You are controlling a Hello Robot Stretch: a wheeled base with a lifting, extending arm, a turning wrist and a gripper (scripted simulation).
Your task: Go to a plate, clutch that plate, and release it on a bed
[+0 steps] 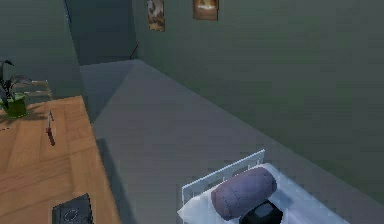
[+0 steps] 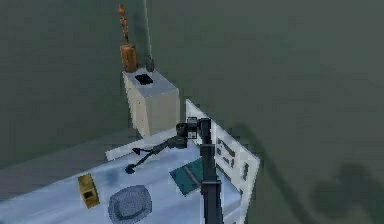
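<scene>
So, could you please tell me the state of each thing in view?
Gripper, bed behind it; cannot tell whether it holds anything.
Grey round thing, lying flat on the bed.
Teal slab, lying flat on the bed.
Yellow block, lying on the bed.
Pillow, lying by the headboard.
Statue, upright on the cabinet.
Plant, upright on the table.

On the bed (image 2: 55, 205), a round thing (image 2: 130, 203), maybe the plate, lies before the gripper (image 2: 138, 158), a box (image 2: 88, 190) left of it. A cabinet (image 2: 150, 105) stands behind.
</scene>
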